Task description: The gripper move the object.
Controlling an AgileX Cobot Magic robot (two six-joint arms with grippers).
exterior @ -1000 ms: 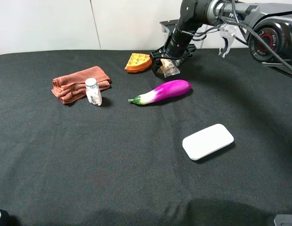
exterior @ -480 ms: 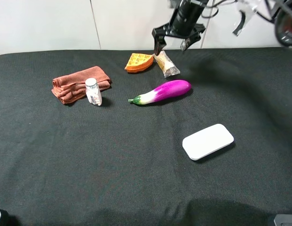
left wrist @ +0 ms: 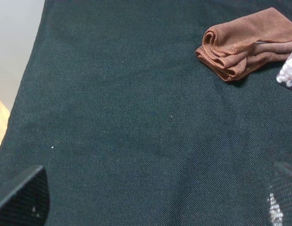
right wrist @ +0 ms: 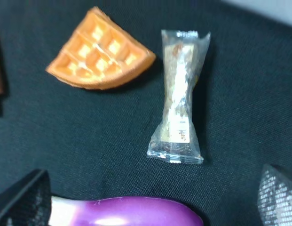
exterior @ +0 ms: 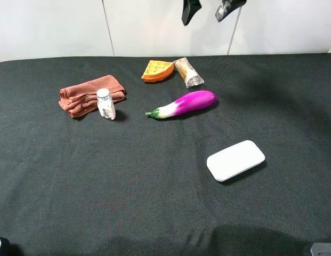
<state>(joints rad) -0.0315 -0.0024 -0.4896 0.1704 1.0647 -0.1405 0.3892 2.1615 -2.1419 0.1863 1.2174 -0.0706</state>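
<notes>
The snack packet [exterior: 188,72], clear shiny wrap with tan-brown contents, lies flat on the black cloth just right of the orange waffle wedge [exterior: 156,70] and behind the purple eggplant [exterior: 186,103]. My right gripper [exterior: 207,9] hangs high above it at the top edge of the exterior view, open and empty, with only its two black fingertips showing. The right wrist view looks down on the packet [right wrist: 178,108], the waffle [right wrist: 101,52] and the eggplant [right wrist: 127,216]. My left gripper [left wrist: 150,200] is open and empty over bare cloth.
A folded brown cloth [exterior: 90,94] with a small white bottle [exterior: 105,103] beside it lies at the left, also in the left wrist view [left wrist: 244,44]. A white rounded flat case [exterior: 235,160] lies at the right front. The table's left edge [left wrist: 28,61] shows.
My right gripper has let go of the snack packet and risen straight up, almost out of view. The packet now lies free beside the waffle. The left arm has not visibly moved.
</notes>
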